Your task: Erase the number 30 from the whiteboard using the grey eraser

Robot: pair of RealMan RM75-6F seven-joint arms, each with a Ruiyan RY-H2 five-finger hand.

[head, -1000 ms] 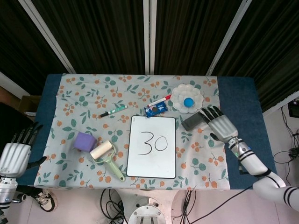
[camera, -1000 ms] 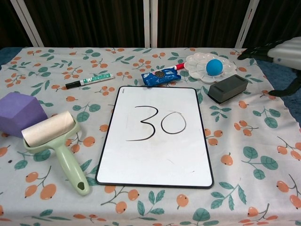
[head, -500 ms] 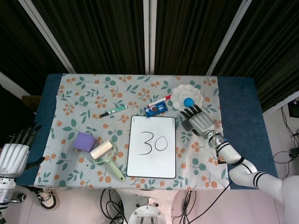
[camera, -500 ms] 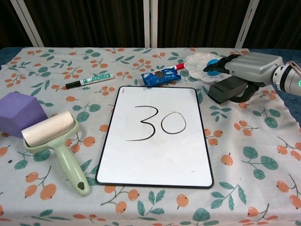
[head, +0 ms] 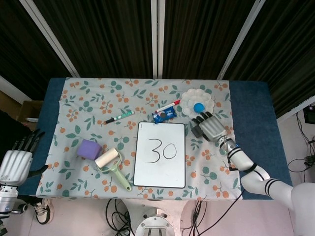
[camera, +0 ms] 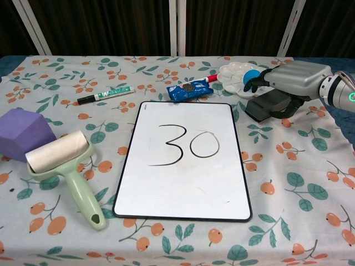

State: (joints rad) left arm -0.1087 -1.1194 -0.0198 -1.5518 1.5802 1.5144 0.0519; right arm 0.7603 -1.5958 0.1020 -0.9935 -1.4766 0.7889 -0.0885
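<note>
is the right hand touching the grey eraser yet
Cannot tell. In the chest view the right hand lies over the grey eraser with fingers curled beside it, but neither contact nor a gap shows plainly. The head view hides most of the eraser.

Palette (camera: 236,77) with blue ball (camera: 252,77) sits just behind eraser (camera: 263,107), crowding it. Cloth between eraser and whiteboard (camera: 183,188) is bare; blue packet (camera: 189,90) and red pen (camera: 209,78) lie behind the board.
</note>
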